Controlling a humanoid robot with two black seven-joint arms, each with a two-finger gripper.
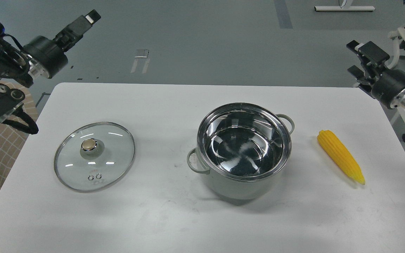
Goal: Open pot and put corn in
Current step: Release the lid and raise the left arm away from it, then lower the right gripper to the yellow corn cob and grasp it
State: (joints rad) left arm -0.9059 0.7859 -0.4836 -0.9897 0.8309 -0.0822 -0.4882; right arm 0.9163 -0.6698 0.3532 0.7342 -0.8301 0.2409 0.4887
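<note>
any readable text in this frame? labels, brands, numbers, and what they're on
None readable.
Glass lid: small ring-shaped marks near its front edge, too small to read as text.
Pot: no label or brand shows.
Corn: no marking.
Left end effector: a pale patch at its tip, no lettering legible.
Right end effector: nothing legible.
Floor: pale tape marks only, no words.

1 view only, head camera, mounted high on robot, facing forward and down. White table (pixel 160 218) fills lower 2 thirds of frame, near edge cut off at bottom; grey floor (pixel 202 42) beyond far edge fills upper third. Left arm (pixel 16 70) enters from left edge, right arm (pixel 396 91) from right edge, both at table's far corners. Medium range: whole tabletop width nearly in frame. No 2nd view to share scene.
</note>
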